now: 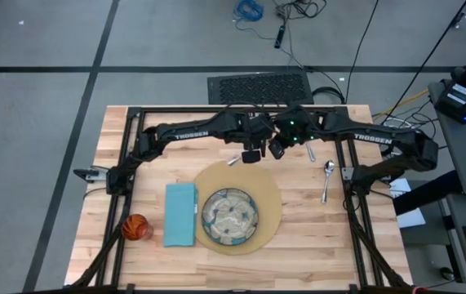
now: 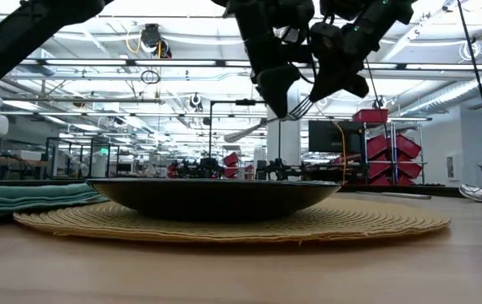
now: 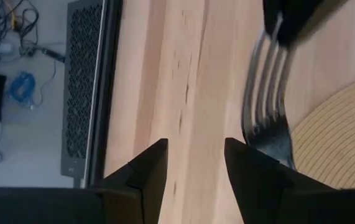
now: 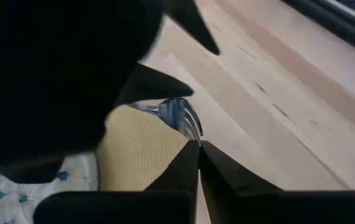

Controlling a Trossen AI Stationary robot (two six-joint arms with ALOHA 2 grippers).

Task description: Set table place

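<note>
Gripping the fork point(image 2: 284, 111) by its tines with the right gripper point(image 1: 278, 149), jaws clamped together on it, up in the air over the far middle of the table point(image 1: 339, 245), just past the far edge of the mat point(image 1: 269, 196). Handle left free and pointing off to the left, probably to offer it for a hand-over. Hovering just beside the fork with the left gripper point(image 1: 253, 154), jaws apart, nothing between them; tines beside the fingers point(image 3: 152, 163), not inside. Likely passed across because of the fork's spot by the napkin point(image 1: 180, 214), on the left arm's side. Already set: plate point(image 1: 230, 216) centred on the mat, napkin at the mat's left edge, cup point(image 1: 135, 227) near the table's left edge. Not yet placed: spoon point(image 1: 328, 171), lying right of the mat.
</note>
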